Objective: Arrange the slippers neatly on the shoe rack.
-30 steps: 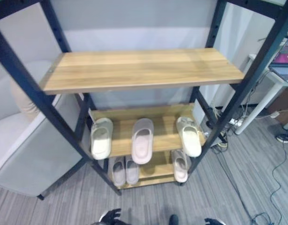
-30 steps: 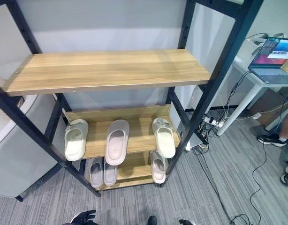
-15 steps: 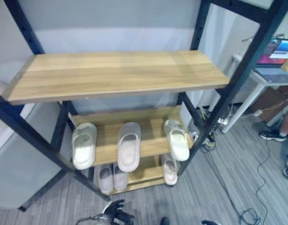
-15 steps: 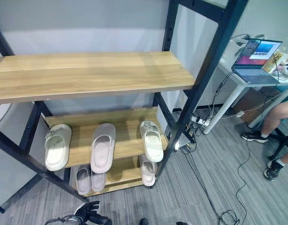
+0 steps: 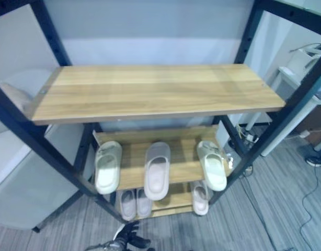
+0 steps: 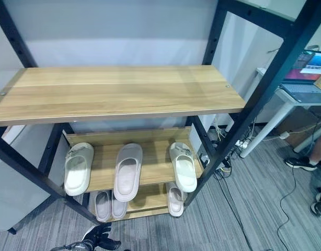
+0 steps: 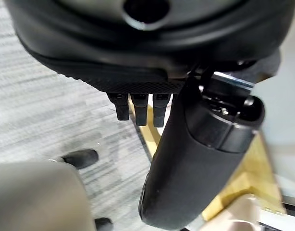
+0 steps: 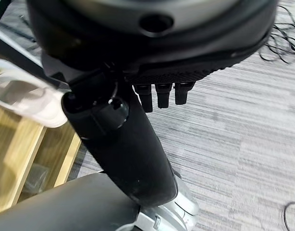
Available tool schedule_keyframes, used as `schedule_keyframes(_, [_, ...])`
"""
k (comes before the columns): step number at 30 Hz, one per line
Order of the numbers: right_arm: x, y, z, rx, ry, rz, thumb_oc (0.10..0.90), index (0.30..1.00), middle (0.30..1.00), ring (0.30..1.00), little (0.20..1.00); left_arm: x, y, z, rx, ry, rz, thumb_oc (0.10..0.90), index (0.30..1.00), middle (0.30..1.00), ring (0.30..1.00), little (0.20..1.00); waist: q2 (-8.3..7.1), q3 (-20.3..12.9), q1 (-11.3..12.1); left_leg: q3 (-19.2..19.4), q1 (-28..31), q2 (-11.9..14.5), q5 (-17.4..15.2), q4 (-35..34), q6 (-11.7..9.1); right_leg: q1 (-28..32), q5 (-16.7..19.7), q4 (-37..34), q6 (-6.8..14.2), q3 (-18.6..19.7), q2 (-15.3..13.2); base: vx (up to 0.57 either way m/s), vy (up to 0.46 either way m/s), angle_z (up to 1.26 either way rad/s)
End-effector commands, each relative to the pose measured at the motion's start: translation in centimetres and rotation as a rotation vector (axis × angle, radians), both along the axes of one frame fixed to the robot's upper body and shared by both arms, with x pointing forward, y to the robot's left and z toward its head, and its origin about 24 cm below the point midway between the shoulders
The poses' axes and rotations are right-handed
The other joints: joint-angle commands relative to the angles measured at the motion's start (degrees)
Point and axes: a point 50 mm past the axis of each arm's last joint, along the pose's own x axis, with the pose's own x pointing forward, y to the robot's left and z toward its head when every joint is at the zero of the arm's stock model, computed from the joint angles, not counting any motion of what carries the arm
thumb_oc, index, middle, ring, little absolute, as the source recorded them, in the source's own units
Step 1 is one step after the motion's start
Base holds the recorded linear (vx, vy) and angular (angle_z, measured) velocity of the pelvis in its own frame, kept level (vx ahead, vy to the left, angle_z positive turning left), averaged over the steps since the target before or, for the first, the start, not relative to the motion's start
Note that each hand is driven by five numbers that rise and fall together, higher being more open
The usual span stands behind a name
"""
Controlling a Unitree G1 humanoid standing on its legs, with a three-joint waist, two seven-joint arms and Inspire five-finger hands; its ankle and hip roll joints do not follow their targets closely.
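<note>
— What is seen on the shoe rack (image 6: 257, 86)?

— A bare wooden top shelf (image 6: 118, 91) is carried by the black frame. On the middle shelf (image 6: 152, 167) three slippers are laid with their heels toward the front edge: a cream slipper (image 6: 78, 168) at the left end, a pale pink slipper (image 6: 128, 171) in the middle, and a second cream slipper (image 6: 183, 166) at the right end, turned slightly askew and overhanging the edge. They are set apart from one another.

— And lower down?

— On the bottom shelf (image 6: 145, 201) a pair of greyish slippers (image 6: 109, 205) is placed side by side, touching, toward the left; a single pale slipper (image 6: 174, 199) is set near the right post.

— Where are the hands?

— The left hand (image 6: 100, 242) is seen low over the grey floor (image 6: 228, 219) in front of the rack, nothing being held; its fingers are spread loosely. In its own wrist view the fingers (image 7: 138, 107) are seen straight and relaxed. The right hand (image 8: 138, 144) is shown in its wrist view above the floor beside the rack — its fingers (image 8: 161, 94) are likewise extended and nothing is grasped.

— Anything else nearby?

— A white desk (image 6: 286, 102) with an open laptop (image 6: 309, 73) stands to the right, and a person's shoe (image 6: 299, 163) is seen on the floor there.
</note>
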Motion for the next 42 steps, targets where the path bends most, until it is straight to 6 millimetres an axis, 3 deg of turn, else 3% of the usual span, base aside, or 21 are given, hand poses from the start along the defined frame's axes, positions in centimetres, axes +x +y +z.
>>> schedule_keyframes(1, [3.7,-0.4,1.0,-0.002,-0.144,0.014,0.8,0.9,0.9,0.9,0.9,4.3,-1.9,2.7,-0.092,-0.223,-0.055,0.8,0.9,0.9,0.9,0.9,1.0,0.37,3.38,-2.47,-3.06,0.43,-1.2,1.89,-3.81,-0.02,-8.05,3.44,2.78,-0.42,-0.25,-0.16,-0.028,0.5])
schedule_keyframes(5, [3.8,-1.7,1.4,-0.031,-0.17,-0.027,0.8,0.9,0.9,0.9,0.9,5.4,-1.6,6.3,-0.136,-0.391,-0.173,0.8,0.9,0.9,0.9,0.9,2.08,1.42,5.31,-5.29,-6.09,-0.08,0.97,2.13,-5.41,-0.02,-8.41,2.37,2.33,-4.38,0.06,-0.16,-0.034,0.61])
schedule_keyframes(9, [4.0,-2.5,1.7,-0.056,-0.185,-0.039,0.8,0.9,0.9,0.9,0.9,5.2,-0.8,9.4,-0.186,-0.509,-0.205,0.8,0.9,0.9,0.9,0.9,2.94,2.38,6.96,-6.53,-7.83,-0.18,2.08,2.87,-6.23,0.33,-8.58,1.67,1.92,-6.75,0.52,-0.12,-0.029,0.56])
schedule_keyframes(15, [4.1,-2.6,1.8,-0.064,-0.185,-0.02,0.8,0.9,0.9,0.9,0.9,5.4,-0.9,11.5,-0.25,-0.595,-0.197,0.8,0.9,0.9,0.9,0.9,3.5,2.71,7.74,-7.3,-7.8,0.26,2.57,3.62,-6.53,1.66,-9.07,1.34,1.15,-7.54,1.4,-0.04,-0.019,0.18])
schedule_keyframes(21, [4.0,-2.8,1.8,-0.075,-0.183,-0.01,0.8,0.9,0.9,0.9,0.9,6.0,-1.4,13.9,-0.291,-0.694,-0.223,0.8,0.9,0.9,0.9,0.9,3.68,2.92,7.59,-7.33,-7.54,0.45,2.65,4.49,-6.7,2.96,-9.47,1.19,0.7,-7.17,1.99,0.0,0.0,0.0])
schedule_keyframes(27, [3.9,-2.5,1.7,-0.071,-0.183,0.0,0.8,0.9,0.9,0.9,0.9,7.0,-1.2,17.5,-0.267,-0.863,-0.254,0.8,0.9,0.9,0.9,0.9,3.68,2.55,6.84,-6.41,-6.52,0.96,2.36,4.43,-6.51,3.77,-9.57,1.08,0.57,-6.04,2.48,0.01,-0.003,-0.05])
schedule_keyframes(42, [3.5,-1.4,1.3,-0.049,-0.169,0.023,0.8,0.9,0.9,0.9,0.9,8.2,-1.2,22.5,-0.104,-1.136,-0.304,0.8,0.9,0.9,0.9,0.9,3.31,1.28,4.32,-3.58,-2.88,1.81,0.93,2.23,-5.84,4.78,-9.39,0.61,1.22,-3.39,2.43,0.02,0.008,-0.11])
